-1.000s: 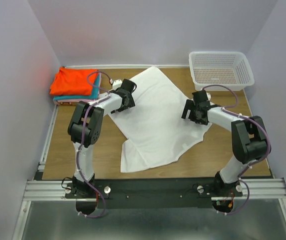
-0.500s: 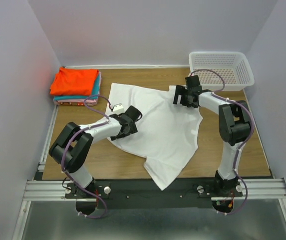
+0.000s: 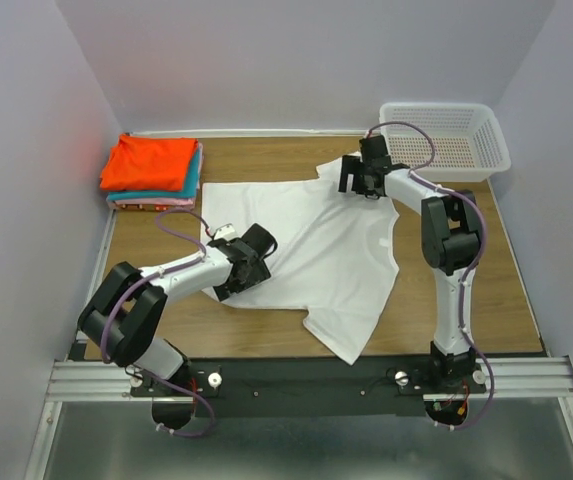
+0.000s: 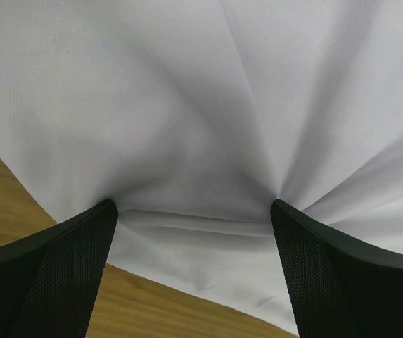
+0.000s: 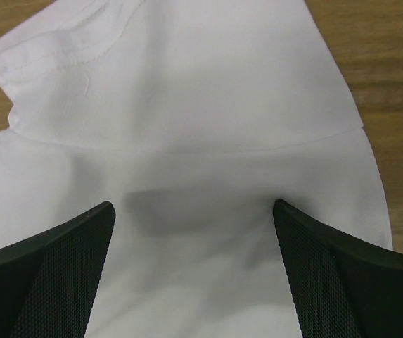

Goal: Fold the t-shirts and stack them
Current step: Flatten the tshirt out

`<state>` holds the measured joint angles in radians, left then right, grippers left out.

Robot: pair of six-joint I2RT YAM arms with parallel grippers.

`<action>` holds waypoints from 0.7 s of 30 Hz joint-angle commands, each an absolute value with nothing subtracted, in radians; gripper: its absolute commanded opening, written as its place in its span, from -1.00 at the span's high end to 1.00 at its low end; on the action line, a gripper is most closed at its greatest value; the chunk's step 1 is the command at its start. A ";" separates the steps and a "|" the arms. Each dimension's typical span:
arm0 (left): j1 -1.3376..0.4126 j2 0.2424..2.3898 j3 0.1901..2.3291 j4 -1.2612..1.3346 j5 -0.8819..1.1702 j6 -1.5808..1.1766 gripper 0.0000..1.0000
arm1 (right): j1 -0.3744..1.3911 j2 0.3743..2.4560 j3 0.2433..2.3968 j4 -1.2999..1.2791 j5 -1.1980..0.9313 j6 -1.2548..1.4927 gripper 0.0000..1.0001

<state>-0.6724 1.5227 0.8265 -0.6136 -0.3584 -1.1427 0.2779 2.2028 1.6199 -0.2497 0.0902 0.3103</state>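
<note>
White t-shirt (image 3: pixel 336 250) spread, creased; orange-red, teal, pink t-shirts (image 3: pixel 151 165) stacked folded far left.

Top view: the tips of the left gripper (image 3: pixel 258 250) and right gripper (image 3: pixel 354 180) lie hidden beneath the grippers' own bodies, so contact with the white t-shirt (image 3: pixel 316 240) is unreadable from there. Wrist views: left fingers (image 4: pixel 46 274) and right fingers (image 5: pixel 46 274) are cut off by the lower edge, and the shirt runs out of frame. In the stack, the pink shirt (image 3: pixel 131 206) shows only a thin edge under the teal shirt (image 3: pixel 192 180)
</note>
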 commanded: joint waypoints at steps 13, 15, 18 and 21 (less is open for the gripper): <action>-0.773 1.158 0.761 -0.939 -0.267 -1.287 -0.97 | 0.281 2.132 1.666 -0.350 0.098 0.252 -1.00; -0.761 1.128 0.802 -0.901 -0.325 -1.246 -0.97 | 0.288 2.080 1.646 -0.351 0.058 0.250 -1.00; -0.692 1.160 0.893 -0.792 -0.353 -1.120 -0.97 | 0.310 1.993 1.568 -0.350 0.063 0.250 -1.00; -0.547 1.262 0.960 -0.643 -0.324 -0.924 -0.97 | 0.328 1.931 1.464 -0.350 0.057 0.290 -1.00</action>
